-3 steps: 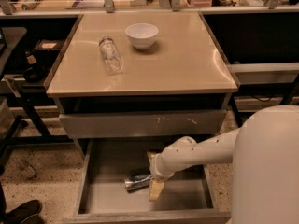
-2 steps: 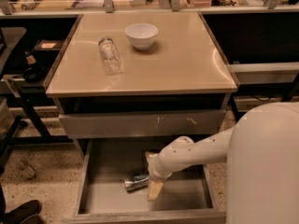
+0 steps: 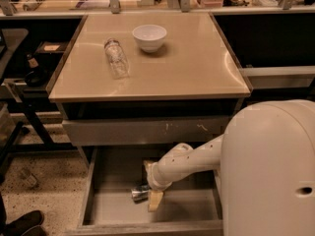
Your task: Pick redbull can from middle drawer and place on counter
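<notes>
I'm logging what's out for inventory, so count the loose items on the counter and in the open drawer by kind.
Bowls: 1, the white bowl on the counter.
Bottles: 1, the clear bottle lying on its side on the counter.
Cans: 1, the redbull can in the middle drawer, with the gripper right at it.
Total: 3.

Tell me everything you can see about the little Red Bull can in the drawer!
The redbull can is small, silvery and metal-looking. It lies on its side on the grey floor of the open middle drawer, round end pointing left. Only that end shows; the rest is hidden by the gripper, which is down at the can.
</notes>
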Action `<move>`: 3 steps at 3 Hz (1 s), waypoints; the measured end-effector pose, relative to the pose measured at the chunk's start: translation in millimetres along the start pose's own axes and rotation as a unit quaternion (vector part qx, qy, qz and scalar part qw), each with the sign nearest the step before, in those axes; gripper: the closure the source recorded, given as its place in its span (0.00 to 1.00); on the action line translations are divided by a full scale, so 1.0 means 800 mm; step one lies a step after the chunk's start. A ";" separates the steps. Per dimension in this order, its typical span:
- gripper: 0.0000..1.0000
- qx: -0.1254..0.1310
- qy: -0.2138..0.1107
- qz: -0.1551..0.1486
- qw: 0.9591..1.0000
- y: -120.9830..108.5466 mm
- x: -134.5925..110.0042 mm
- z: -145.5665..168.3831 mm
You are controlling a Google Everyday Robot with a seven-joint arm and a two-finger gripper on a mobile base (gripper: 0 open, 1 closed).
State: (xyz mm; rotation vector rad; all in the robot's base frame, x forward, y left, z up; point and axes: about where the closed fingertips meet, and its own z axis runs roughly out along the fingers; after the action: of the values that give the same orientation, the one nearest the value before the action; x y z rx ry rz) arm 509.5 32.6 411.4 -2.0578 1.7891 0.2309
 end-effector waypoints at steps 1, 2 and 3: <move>0.00 -0.006 -0.002 -0.002 1.000 0.000 -0.001 0.017; 0.00 -0.012 -0.004 0.000 1.000 0.001 0.004 0.033; 0.00 -0.019 -0.005 0.000 1.000 0.000 0.010 0.048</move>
State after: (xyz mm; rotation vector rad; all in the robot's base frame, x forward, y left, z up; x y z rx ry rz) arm 516.4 40.4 373.9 -2.0804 1.7915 0.2761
